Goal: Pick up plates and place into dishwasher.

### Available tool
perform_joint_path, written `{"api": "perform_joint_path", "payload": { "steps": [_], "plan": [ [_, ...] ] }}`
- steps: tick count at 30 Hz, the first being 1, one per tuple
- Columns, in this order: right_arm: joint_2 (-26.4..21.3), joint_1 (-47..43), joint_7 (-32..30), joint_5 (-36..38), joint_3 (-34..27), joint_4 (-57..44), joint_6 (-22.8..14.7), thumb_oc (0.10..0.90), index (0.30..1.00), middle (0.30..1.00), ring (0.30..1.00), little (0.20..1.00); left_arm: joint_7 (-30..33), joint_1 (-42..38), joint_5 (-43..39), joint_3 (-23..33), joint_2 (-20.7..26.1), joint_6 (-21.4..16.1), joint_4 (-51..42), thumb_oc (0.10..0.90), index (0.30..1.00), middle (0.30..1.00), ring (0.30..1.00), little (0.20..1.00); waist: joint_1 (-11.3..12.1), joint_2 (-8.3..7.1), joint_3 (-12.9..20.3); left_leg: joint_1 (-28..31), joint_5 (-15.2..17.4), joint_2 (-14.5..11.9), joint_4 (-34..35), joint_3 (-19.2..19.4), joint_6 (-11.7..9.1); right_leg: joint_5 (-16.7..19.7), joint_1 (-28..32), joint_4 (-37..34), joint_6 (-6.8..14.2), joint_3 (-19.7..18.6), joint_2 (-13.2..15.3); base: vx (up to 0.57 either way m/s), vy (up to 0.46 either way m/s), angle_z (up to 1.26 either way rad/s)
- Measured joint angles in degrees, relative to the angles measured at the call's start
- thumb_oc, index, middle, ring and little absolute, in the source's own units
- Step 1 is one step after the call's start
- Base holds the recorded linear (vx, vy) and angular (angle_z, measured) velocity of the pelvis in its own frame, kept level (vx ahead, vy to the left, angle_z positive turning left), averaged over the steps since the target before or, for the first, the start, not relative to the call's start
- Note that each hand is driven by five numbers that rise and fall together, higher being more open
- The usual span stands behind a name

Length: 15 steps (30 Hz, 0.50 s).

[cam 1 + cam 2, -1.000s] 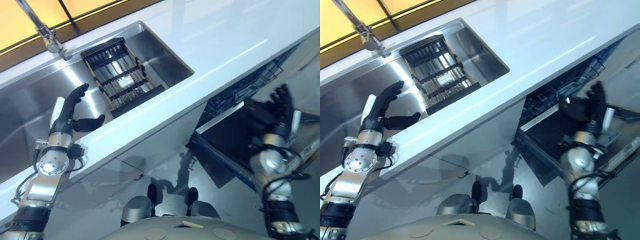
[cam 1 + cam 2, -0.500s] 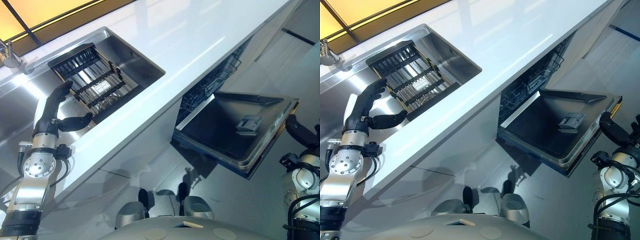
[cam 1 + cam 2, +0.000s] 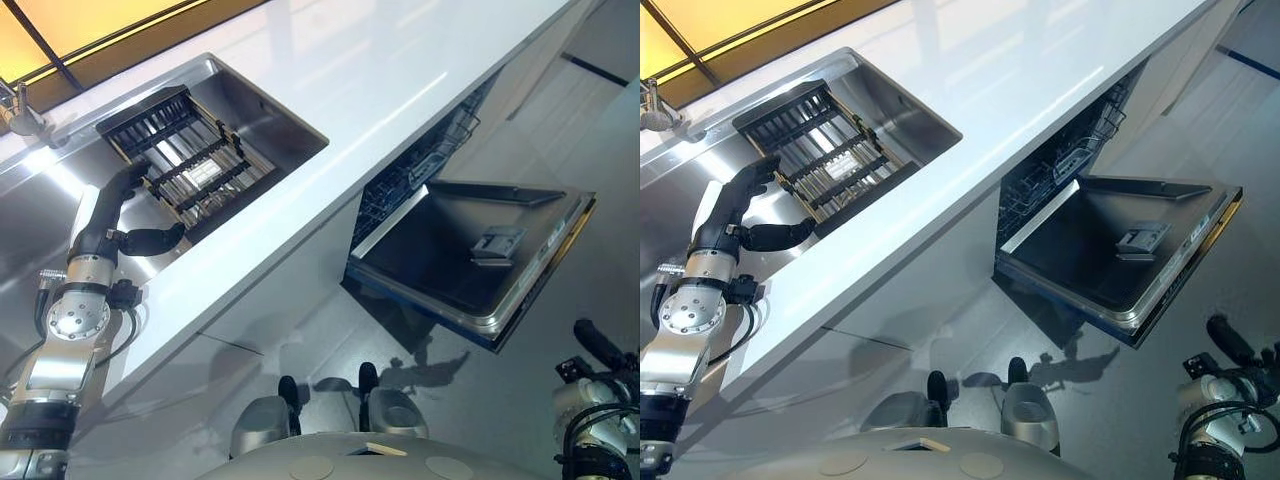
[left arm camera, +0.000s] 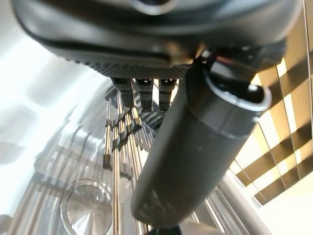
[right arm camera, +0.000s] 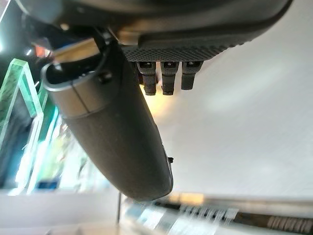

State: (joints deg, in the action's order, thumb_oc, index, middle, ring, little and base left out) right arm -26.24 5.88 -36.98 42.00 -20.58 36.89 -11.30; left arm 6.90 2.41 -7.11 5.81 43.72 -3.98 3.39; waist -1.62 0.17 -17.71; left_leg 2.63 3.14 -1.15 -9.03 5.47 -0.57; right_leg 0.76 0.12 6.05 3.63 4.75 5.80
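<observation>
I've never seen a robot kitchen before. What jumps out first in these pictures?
The open dishwasher door hangs out below the white counter, with racks showing behind it. To the left, a steel sink holds a dark dish rack, and the left hand reaches over the sink beside that rack with straight fingers. The right hand shows low at the right, away from the door.
</observation>
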Motion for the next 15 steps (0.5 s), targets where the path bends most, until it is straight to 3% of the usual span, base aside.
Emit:
{"api": "perform_joint_path", "payload": {
  "steps": [7,11,15],
  "plan": [
    [-6.52,-7.53,-0.48,5.62,-1.65,5.32,-4.21,0.8,0.9,0.9,0.9,0.9,2.86,-8.85,-4.28,-1.43,3.91,-1.74,-1.44,0.8,0.9,0.9,0.9,0.9,-0.03,3.45,-8.26,-13.39,4.63,0.31,-15.65,-0.47,0.69,-4.9,-13.42,16.53,-0.42,0.5,2.53,-0.16,-0.033,0.09],
    [-6.54,-10.41,-0.28,9.32,-1.46,5.52,-7.26,0.8,0.9,0.9,0.9,0.9,5.07,-12.67,-4.27,-0.82,5.72,-3.22,-3.31,0.8,0.9,0.9,0.9,0.9,0.44,4.42,-11.51,-19.27,6.35,0.18,-22.61,-1.01,0.5,-7.3,-19.61,24.24,-1.05,0.31,3.14,-0.1,-0.029,0.07],
    [-6.52,-11.59,1.56,13.22,-1.07,5.84,-8.57,0.8,0.9,0.9,0.9,0.9,6.35,-15.02,-4.23,-0.14,6.94,-3.69,-4.83,0.8,0.9,0.9,0.9,0.9,0.48,4.67,-12.31,-24.21,7.66,0.24,-27.88,-1.49,0.44,-9.32,-24.86,30.69,-1.62,-0.25,3.62,-0.05,-0.003,0.05]
  ]
}}
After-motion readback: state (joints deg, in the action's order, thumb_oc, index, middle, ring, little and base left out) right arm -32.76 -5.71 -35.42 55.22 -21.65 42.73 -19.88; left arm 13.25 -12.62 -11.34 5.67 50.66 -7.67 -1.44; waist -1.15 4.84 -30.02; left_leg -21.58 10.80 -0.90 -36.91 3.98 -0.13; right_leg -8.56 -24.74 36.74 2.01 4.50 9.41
